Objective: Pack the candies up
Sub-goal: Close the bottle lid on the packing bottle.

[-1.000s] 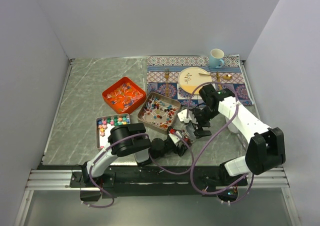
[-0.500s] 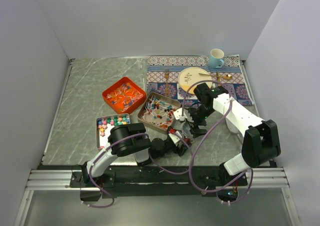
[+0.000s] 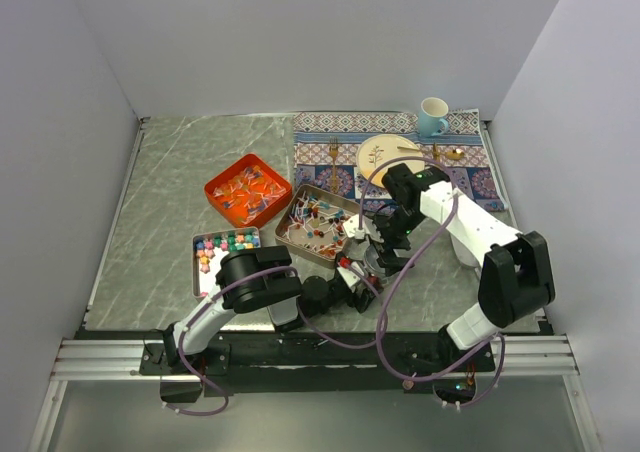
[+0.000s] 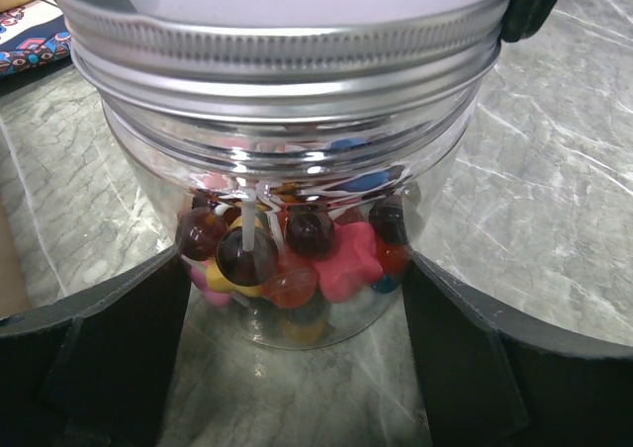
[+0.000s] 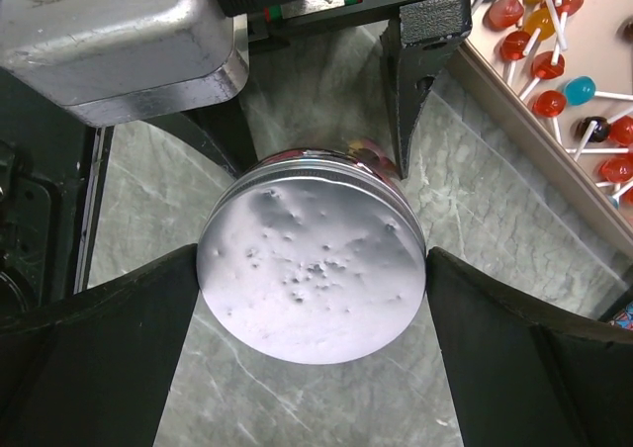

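Left arm lies low along the near edge of the bench (image 3: 200, 162), forearm stretched to its right. The left claw (image 4: 297, 264) is closed partway around the foot of a clear jar (image 4: 287, 185), one finger pressed to each side of the wall. The right arm arches up from its base, elbow high, wrist slanted down over the same jar. The right claw (image 5: 312, 259) is spread wide across the silver lid (image 5: 312, 279), and its fingers are around the rim, but it has no hold of the lid yet. The candies (image 4: 341, 259) are piled in the jar's bottom, with round dark lollipops, a pink lump and yellow bits. More lie in the lollipop tray (image 3: 289, 212) just left of the jar, the orange tray (image 3: 225, 169) and the small tray (image 3: 196, 267).
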### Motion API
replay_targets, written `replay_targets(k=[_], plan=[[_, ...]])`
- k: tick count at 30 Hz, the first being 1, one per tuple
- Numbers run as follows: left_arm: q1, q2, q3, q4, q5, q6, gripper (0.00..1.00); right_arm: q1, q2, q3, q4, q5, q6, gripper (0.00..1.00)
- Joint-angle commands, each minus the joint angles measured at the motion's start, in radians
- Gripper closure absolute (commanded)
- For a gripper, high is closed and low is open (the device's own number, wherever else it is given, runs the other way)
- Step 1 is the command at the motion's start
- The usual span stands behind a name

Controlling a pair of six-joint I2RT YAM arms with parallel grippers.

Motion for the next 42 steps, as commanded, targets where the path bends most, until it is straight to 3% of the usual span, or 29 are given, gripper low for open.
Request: replay_targets(k=[1, 14, 32, 42], plan=[[-0.002, 0.103, -0.067, 0.136, 0.053, -0.038, 0.19, 0.010, -0.052, -0.018, -0.011, -0.028, 0.026, 0.00], [-0.002, 0.103, -0.070, 0.141, 0.059, -0.038, 0.19, 0.014, -0.133, -0.161, 0.151, 0.048, 0.113, 0.00], [-0.003, 0.102, -0.076, 0.150, 0.061, -0.037, 0.19, 0.004, -0.198, -0.287, 0.204, 0.090, 0.184, 0.00], [-0.002, 0.108, -0.073, 0.139, 0.047, -0.052, 0.20, -0.119, -0.195, -0.308, 0.157, 0.114, 0.144, 0.00]])
